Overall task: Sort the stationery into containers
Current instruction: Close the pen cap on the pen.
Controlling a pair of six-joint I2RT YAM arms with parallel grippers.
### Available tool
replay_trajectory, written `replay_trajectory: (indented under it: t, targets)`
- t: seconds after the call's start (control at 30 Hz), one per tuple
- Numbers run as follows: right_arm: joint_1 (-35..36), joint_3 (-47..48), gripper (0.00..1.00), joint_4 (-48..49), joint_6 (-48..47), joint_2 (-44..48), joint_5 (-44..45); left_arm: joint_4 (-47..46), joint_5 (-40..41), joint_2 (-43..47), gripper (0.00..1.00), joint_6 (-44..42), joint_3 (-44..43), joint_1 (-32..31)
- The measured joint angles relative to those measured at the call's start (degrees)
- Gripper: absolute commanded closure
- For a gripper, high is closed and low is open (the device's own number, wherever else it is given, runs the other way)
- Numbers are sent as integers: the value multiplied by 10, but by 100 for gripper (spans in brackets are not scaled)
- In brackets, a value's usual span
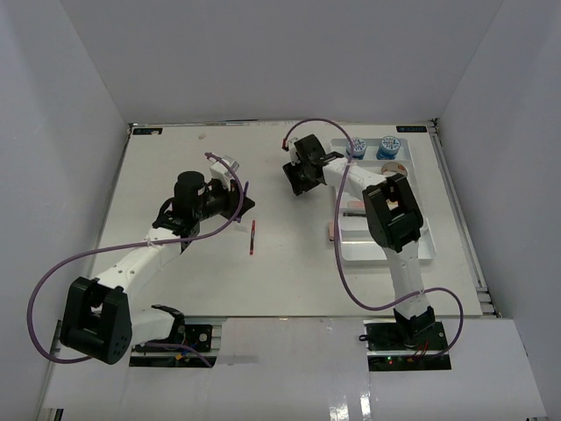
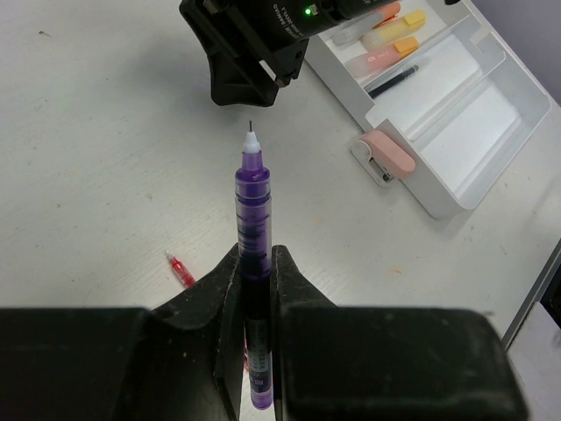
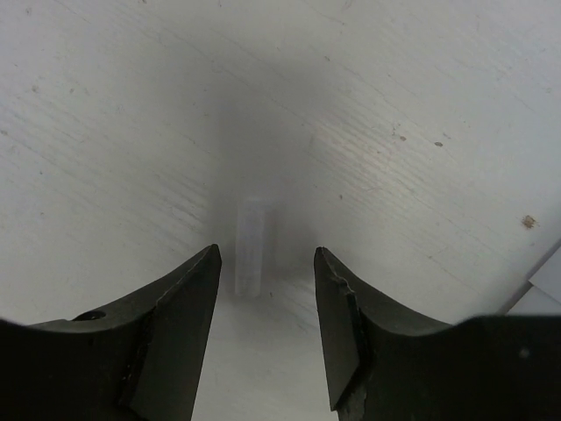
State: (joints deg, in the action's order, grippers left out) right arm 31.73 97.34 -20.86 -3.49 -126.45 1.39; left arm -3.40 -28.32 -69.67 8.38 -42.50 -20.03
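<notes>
A purple pen (image 2: pixel 252 202) is clamped in the L tool (image 2: pixel 256 254). The R tool (image 3: pixel 266 253) is seen w/ jaws apart, either side of a small clear piece (image 3: pixel 251 246) lying on the desk (image 1: pixel 289 263), untouched. A red pen (image 1: pixel 252 238) lies mid-desk; the white tray (image 2: pixel 491 132) sits at R.

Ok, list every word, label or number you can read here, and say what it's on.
None can be read.
White print on the right gripper: blurred and cut off at the frame edge.
Dark markings on the purple pen barrel: unreadable.
Lid labels on the left blue tub and right blue tub: too small.
</notes>
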Motion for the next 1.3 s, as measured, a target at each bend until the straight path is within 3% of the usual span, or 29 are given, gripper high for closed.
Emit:
replay_trajectory:
  t: [0.63,1.03,1.17,1.3]
  targets:
    - [18,42,61,0,-15,-35,26,0,-10,-1,100,1,0,0]
    - [29,40,91,-3,-13,-30,31,-3,-35,2,100,5,0,0]
    - [33,5,92,-5,-2,22,26,-14,-48,15,100,8,3,0]
    - [45,-59,92,15,23,146,-3,-34,-69,47,100,16,19,0]
